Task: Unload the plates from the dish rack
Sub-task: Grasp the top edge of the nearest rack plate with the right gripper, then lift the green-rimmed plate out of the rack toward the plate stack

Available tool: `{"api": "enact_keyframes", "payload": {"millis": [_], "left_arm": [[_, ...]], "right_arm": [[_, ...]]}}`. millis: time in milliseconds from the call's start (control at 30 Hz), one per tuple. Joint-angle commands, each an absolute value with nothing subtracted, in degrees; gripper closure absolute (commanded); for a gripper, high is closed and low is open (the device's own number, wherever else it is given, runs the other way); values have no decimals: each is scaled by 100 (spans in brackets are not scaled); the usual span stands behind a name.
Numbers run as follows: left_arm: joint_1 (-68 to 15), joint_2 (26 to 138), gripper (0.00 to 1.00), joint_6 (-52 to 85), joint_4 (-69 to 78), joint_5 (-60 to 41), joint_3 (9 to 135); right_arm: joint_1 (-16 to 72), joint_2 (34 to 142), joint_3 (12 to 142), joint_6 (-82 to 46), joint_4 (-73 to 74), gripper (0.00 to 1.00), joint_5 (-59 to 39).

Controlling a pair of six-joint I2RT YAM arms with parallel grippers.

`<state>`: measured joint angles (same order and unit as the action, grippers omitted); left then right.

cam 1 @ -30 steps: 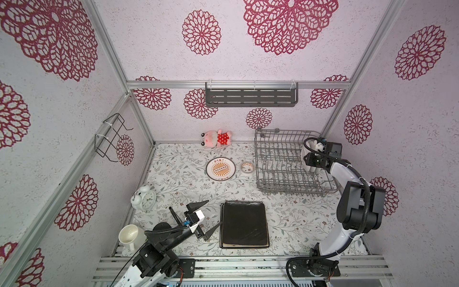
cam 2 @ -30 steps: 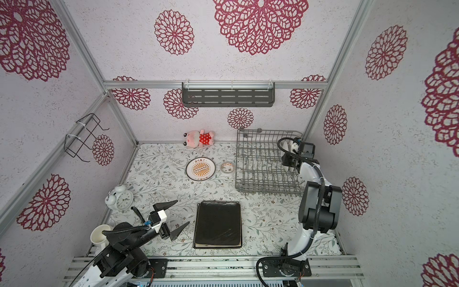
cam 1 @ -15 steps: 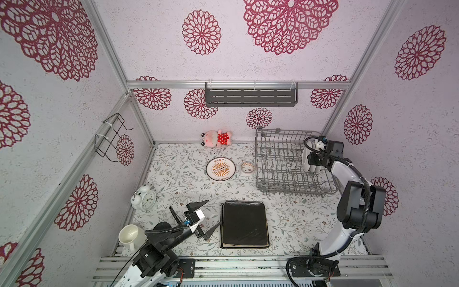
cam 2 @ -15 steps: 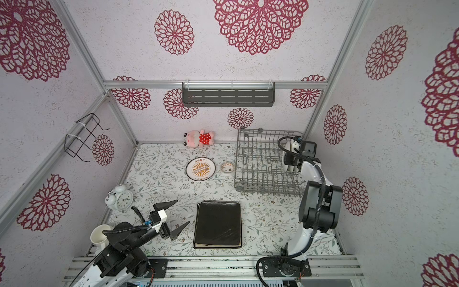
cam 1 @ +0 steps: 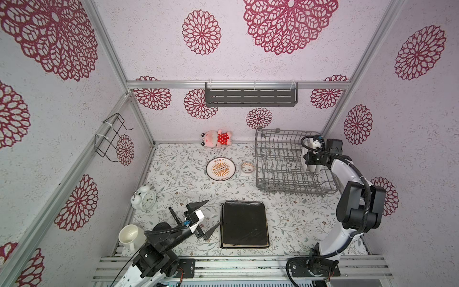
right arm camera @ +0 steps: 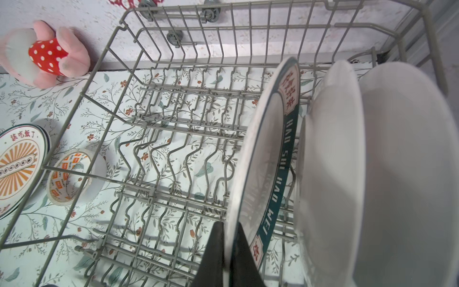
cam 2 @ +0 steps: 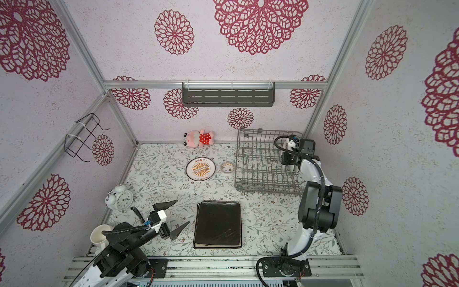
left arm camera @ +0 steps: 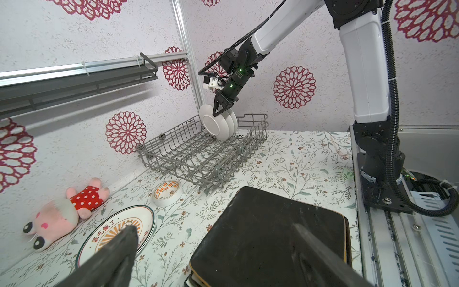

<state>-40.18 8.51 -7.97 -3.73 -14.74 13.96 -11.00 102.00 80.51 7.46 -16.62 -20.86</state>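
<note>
**Grey rack (cam 1: 280,171) holds three upright plates (left arm camera: 216,124)**

Right jaws are clamped on the rim of the teal-edged plate (right arm camera: 268,149) at the rack's right end. Left jaws gape above the tabletop (cam 1: 298,223), beside the black plates (cam 1: 244,223).

Right end effector (right arm camera: 227,226) clamped on teal-banded plate (right arm camera: 263,159), upright in dish rack (right arm camera: 188,128); white plates (right arm camera: 332,174) beside

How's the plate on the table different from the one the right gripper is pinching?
The sunburst plate lies flat on the table; the teal-banded plate stands on edge in the dish rack. The sunburst plate is free; the right gripper pinches the teal-banded plate's rim. Both are round and white.
</note>
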Motion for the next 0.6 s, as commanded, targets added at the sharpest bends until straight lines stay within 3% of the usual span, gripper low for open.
{"api": "enact_keyframes", "payload": {"millis": [0,267,567], "left_arm": [[-3964,785,3,-905,-290,-1528,1321],[-3966,721,3,-910,-282,-1538,1324],[-3837,428,3,-955,-290,-1339,1325]], "right_arm": [[-1122,9692,8369,932,-1744,92,-2314],[-684,9193,8519,1167,-2061,94,-2272],[1103,8894,8468,1730,-1507,95,-1629]]}}
